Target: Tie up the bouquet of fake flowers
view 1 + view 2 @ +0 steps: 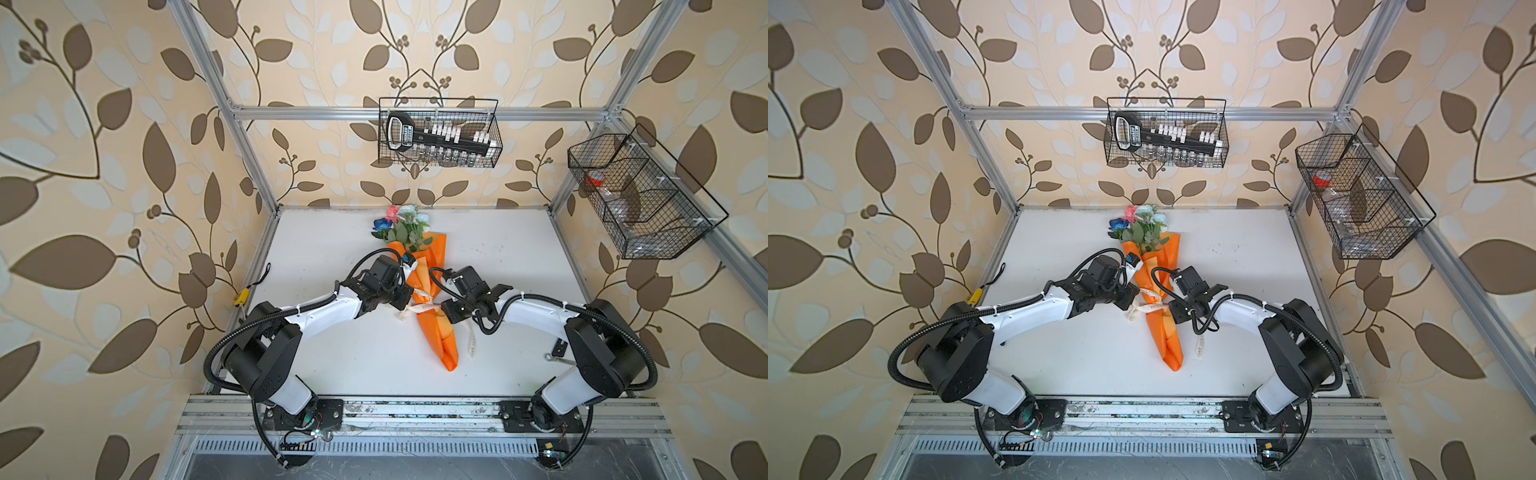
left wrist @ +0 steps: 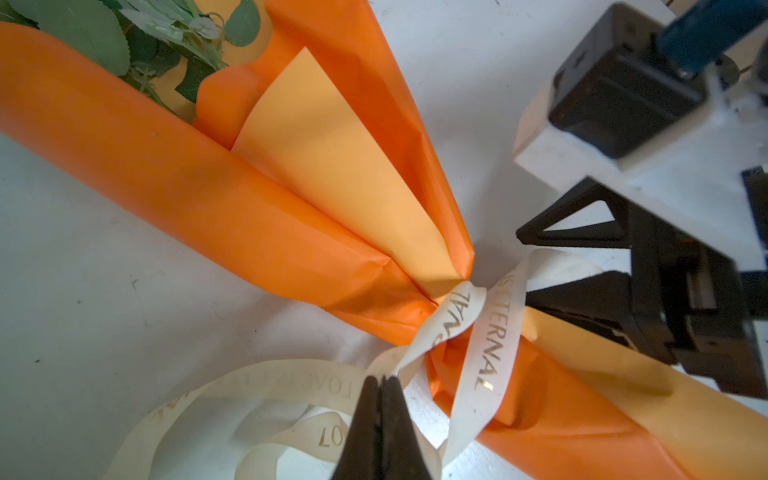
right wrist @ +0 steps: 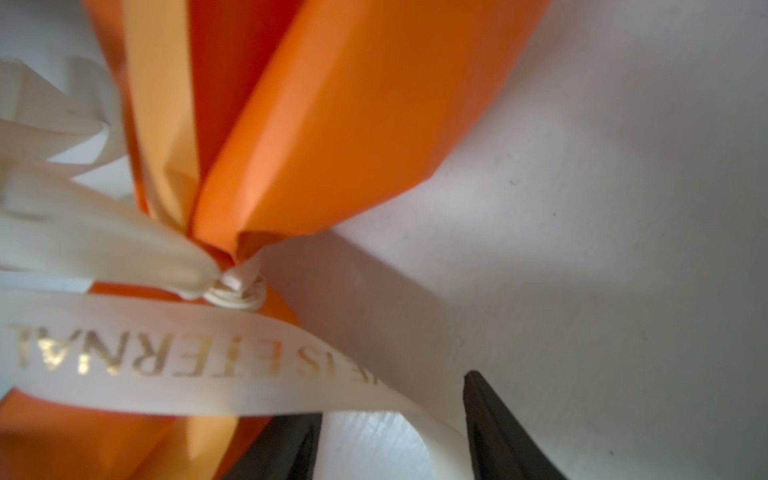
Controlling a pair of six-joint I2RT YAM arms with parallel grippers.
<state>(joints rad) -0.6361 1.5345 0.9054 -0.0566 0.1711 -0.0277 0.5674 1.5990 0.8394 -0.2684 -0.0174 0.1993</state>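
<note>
With the bouquet of fake flowers (image 1: pixel 437 259) lying on the table (image 1: pixel 332 361) between both arms, the left gripper (image 2: pixel 380 384) is pinching the cream ribbon (image 2: pixel 478 353) while the right gripper (image 3: pixel 392 399) is gaping loosely around its other tail, probably needing to close near the knot (image 3: pixel 237 291) and pull level.

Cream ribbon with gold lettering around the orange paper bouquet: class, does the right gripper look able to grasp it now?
Probably yes: the right gripper stands open, the cream gold-lettered ribbon runs between its jaws, nothing blocking; the left gripper pinches another stretch.
</note>
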